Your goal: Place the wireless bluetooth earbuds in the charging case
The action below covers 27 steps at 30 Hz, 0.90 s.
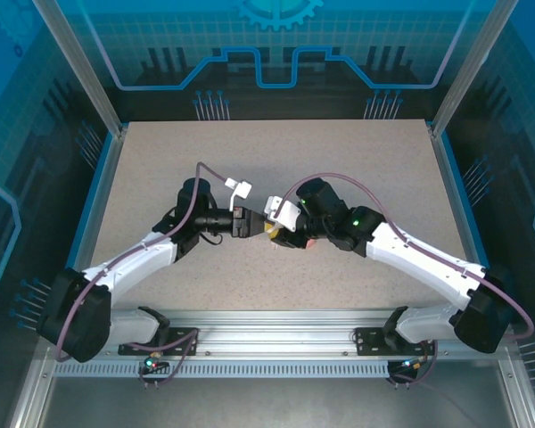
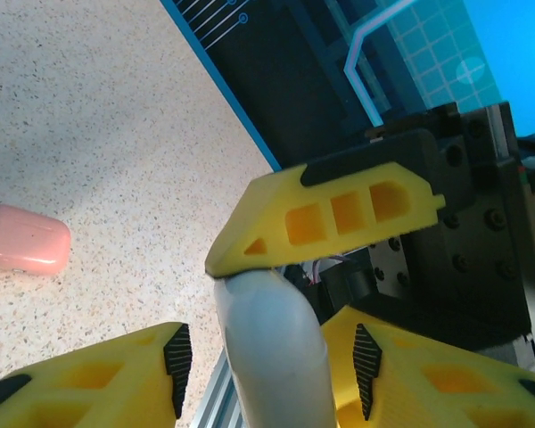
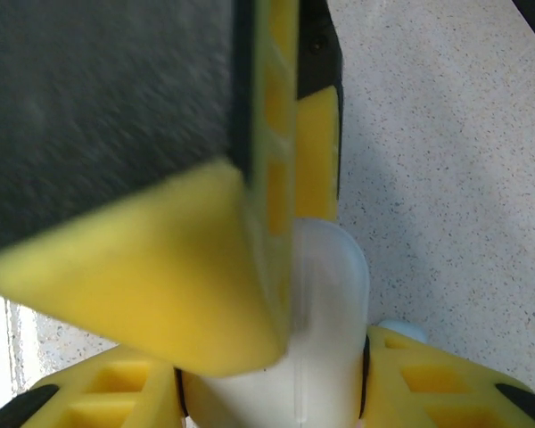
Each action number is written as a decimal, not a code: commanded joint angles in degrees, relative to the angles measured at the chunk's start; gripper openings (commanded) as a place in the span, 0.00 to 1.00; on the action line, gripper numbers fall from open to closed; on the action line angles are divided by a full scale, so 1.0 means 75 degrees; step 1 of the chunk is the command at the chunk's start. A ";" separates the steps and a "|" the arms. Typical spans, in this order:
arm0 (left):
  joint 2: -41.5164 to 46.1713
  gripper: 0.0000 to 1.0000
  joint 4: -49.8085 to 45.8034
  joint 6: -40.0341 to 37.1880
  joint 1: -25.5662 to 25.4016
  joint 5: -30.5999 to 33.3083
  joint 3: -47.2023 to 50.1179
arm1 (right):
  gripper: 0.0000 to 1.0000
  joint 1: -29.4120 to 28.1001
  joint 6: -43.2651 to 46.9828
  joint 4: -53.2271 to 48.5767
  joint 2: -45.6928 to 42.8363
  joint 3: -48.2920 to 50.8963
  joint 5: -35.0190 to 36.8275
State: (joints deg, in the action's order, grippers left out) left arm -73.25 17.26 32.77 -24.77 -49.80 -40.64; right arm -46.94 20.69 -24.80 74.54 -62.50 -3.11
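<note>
A white charging case (image 3: 325, 294) is held off the table, and my right gripper (image 3: 272, 397) is shut on its sides. Both grippers meet at the table's middle, the left gripper (image 1: 248, 223) facing the right gripper (image 1: 275, 229). In the left wrist view the same white case (image 2: 272, 348) stands between the jaws of my left gripper (image 2: 272, 361). A gap shows on each side of the case, so this gripper is open around it. A yellow finger of the right gripper (image 2: 325, 218) rests on the case's far end. The earbuds are hidden or out of view.
A pink case (image 2: 22, 239) lies shut on the speckled table (image 2: 98, 107), below the right gripper. A small pale rounded thing (image 3: 401, 330) peeks out on the table behind the right finger. Blue walls stand along the table's edges (image 1: 446, 143).
</note>
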 commanded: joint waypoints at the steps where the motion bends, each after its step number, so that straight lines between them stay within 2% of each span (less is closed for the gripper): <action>1: -0.0129 0.49 -0.0136 -0.0226 -0.0095 -0.0089 -0.0266 | 0.36 -0.0092 0.0037 0.0140 0.0082 -0.0291 0.0133; 11: -0.0065 0.38 -0.0375 -0.0350 -0.0152 0.0007 -0.0219 | 0.36 -0.0093 0.0048 0.0060 0.0243 -0.0432 0.0466; 21: 0.0154 0.18 -0.0652 -0.0639 -0.0154 0.0060 -0.0318 | 0.39 -0.0082 0.0009 0.0015 0.0227 -0.0491 0.0405; 24: 0.0244 0.15 -0.0497 -0.0661 -0.0154 0.0163 -0.0268 | 0.50 -0.0049 -0.0067 -0.0107 0.0155 -0.0526 0.0311; 27: 0.0416 0.10 -0.0165 -0.0788 -0.0162 0.0430 -0.0084 | 0.69 0.0063 -0.0259 -0.0186 -0.0145 -0.0432 0.0010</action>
State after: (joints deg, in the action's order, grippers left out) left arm -72.58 13.58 29.43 -25.43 -47.48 -41.12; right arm -47.07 20.12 -25.91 76.03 -64.27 -0.69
